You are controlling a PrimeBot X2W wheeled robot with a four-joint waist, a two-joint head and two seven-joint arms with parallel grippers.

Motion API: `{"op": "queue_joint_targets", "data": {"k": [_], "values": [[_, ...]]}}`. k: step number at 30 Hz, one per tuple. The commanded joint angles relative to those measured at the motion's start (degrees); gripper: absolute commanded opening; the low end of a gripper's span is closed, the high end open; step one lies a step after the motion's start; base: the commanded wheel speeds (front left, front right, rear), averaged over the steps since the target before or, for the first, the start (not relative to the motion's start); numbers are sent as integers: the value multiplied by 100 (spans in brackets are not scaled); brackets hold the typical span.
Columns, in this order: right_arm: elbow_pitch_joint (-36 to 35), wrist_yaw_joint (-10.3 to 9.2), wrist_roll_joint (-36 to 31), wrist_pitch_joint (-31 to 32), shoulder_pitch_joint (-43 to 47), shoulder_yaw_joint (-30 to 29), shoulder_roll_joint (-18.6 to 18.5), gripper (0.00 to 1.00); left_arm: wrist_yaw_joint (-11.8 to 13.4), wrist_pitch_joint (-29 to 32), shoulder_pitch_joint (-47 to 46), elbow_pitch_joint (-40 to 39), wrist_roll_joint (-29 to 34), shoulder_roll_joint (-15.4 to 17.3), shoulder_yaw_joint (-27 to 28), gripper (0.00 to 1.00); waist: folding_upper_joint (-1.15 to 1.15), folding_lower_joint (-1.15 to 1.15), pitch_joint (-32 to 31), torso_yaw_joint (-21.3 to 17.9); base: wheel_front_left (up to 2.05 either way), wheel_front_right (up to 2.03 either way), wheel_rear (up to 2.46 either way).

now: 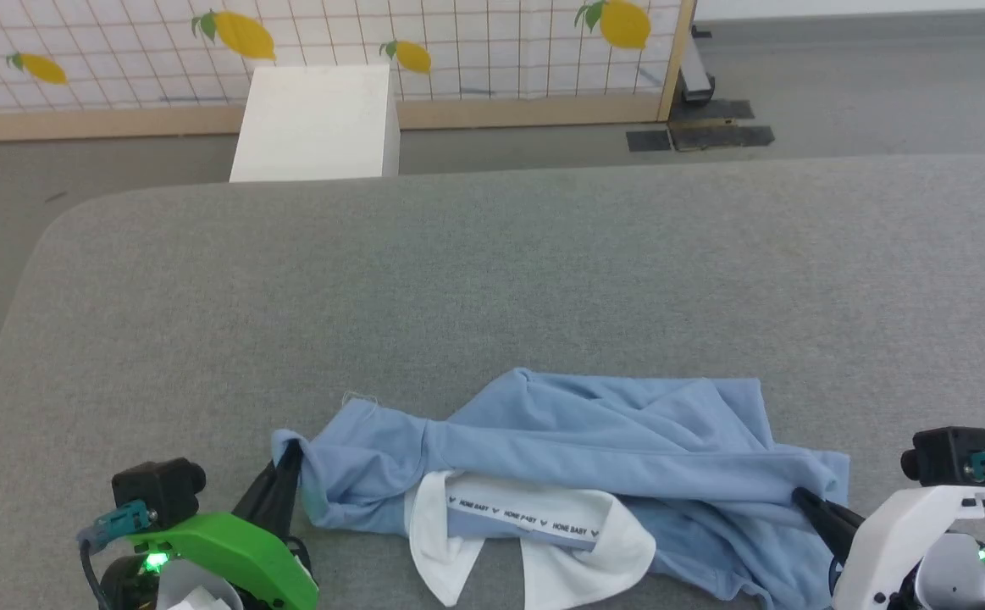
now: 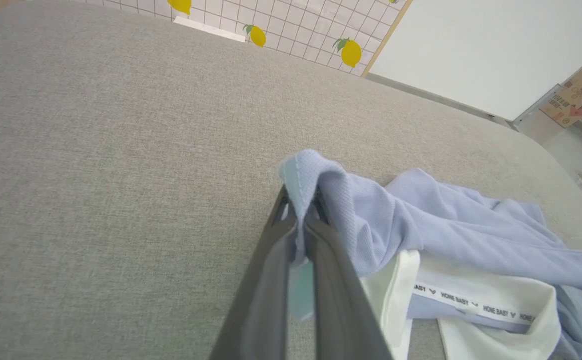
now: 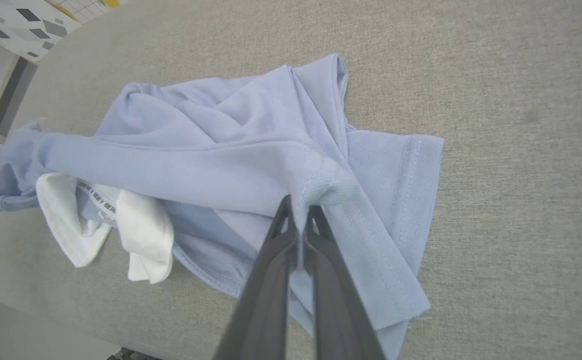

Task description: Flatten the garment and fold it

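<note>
Garment: the light blue garment (image 1: 594, 432) lies crumpled on the near part of the worktop (image 1: 492, 271), close to the robot. It is stretched sideways between the two hands and is not flat, as many folds run across its middle.
Collar: the white collar (image 1: 534, 542) lies open at the near edge of the garment, with its two points toward the robot. A white tape (image 1: 526, 514) with small dark letters runs across the inside of the neck.
Sleeve: in the right wrist view a short sleeve (image 3: 396, 190) with a stitched hem lies flat on the worktop, just beside the fingers.
Left hand: the left hand (image 1: 289, 462) is closed on the left end of the garment. In the left wrist view its dark fingers (image 2: 265, 280) pinch a fold of blue fabric, which stands up above the tips.
Right hand: the right hand (image 1: 801, 496) is closed on the right end of the garment. In the right wrist view its fingers (image 3: 270, 280) pinch a small bunch of the knit fabric.
Worktop: it has a grey woven cover and rounded corners.
Behind the worktop: a white box (image 1: 314, 123) stands on the grey floor (image 1: 839, 85) just beyond the far edge. Behind the box stands a panel (image 1: 475, 42) with a grid and yellow lemons.
</note>
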Motion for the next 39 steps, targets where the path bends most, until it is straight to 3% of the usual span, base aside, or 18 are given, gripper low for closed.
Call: {"op": "queue_joint_targets", "data": {"k": [1, 7, 16, 23, 32, 39], "values": [[-99, 21, 84, -7, 13, -39, 38, 0, -45, -59, 26, 24, -97, -40, 25, 0, 27, 0, -64, -18, 0, 0, 0], [-278, 21, 271, 198, -493, -120, -110, 0, -451, -71, -464, 56, -344, -30, 202, 0, 27, 0, -183, -51, 0, 0, 0], [-415, 21, 593, 1047, -2127, -285, -1100, 0, -968, 560, -2344, 59, -206, 463, 354, 0, 27, 0, -405, -97, 0, 0, 0], [-400, 21, 739, 1503, -3083, -453, -1538, 0, -1142, 1070, -3822, 122, 28, 636, 333, 0, 27, 0, -491, -122, 0, 0, 0], [-229, 21, 680, 1730, -3704, -405, -1550, 0, -1260, 1494, -4812, 627, 131, 777, 313, 0, 27, 0, -215, -153, 0, 0, 0], [128, 21, 249, 1815, -4738, -239, -1153, 0, -1461, 1925, -5943, 1435, 379, 982, 207, 0, 27, 0, 753, -185, 0, 0, 0]]}}
